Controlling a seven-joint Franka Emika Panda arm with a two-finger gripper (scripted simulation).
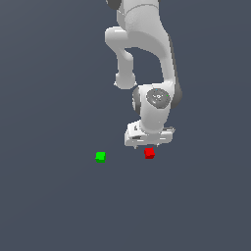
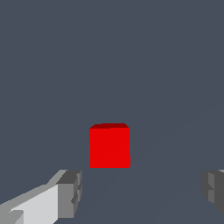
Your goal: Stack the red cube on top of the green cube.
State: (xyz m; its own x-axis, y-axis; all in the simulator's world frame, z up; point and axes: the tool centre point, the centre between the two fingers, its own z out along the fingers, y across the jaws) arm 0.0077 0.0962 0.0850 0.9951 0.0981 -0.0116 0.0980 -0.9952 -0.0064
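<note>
The red cube [image 1: 149,153] rests on the grey floor, right under my gripper [image 1: 148,146], whose white hand hangs just above it. In the wrist view the red cube [image 2: 109,146] fills the middle of the picture. My gripper [image 2: 142,192] is open: its two grey fingertips [image 2: 70,192] stand wide apart, and the cube is not between them. The green cube [image 1: 100,157] sits on the floor, well off toward the exterior view's left of the red one. It does not show in the wrist view.
The floor [image 1: 196,206] is a flat dark grey surface. The white arm [image 1: 147,44] comes down from the top of the exterior view.
</note>
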